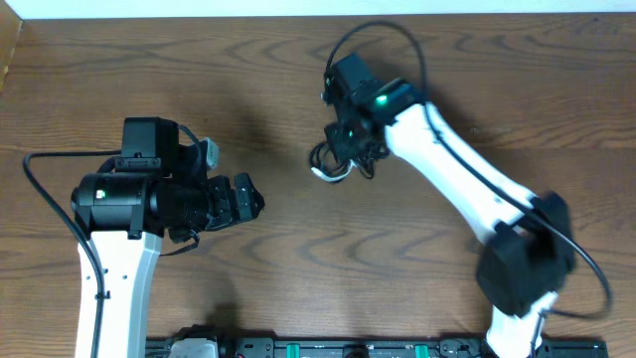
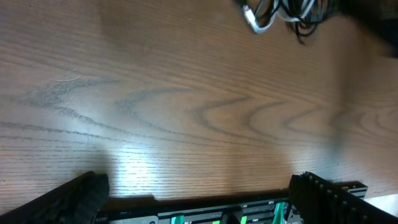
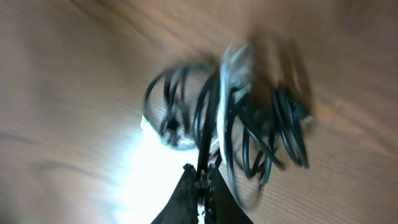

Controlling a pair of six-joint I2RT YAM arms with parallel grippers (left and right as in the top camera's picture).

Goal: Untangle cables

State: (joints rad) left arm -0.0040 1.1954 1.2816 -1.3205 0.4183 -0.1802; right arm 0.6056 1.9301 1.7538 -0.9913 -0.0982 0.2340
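1. Closest in, a black bar (image 1: 328, 349) with green bits runs along the near edge of the tabletop (image 1: 248, 80). The tabletop is brown wood with wavy grain.
2. The left arm (image 1: 117, 249) is white with a round black joint, and it points to the right. The left jaws are black and ridged. They are spread wide with nothing in them, only bare wood between.
3. Further off, well apart from the left jaws, the cables (image 1: 336, 164) hang in a small knotted bunch from the right jaws, above the middle of the tabletop. They are thin, round and loopy. Most are black, and one short white cable (image 3: 233, 68) curls through them.
4. The right arm (image 1: 447, 169) is long and white. It slants up from the near right corner and bends down over the bunch, hiding part of it from above.
5. The right jaws are squeezed shut on the bunch. A black loop runs right up to their tips and is pinched there.
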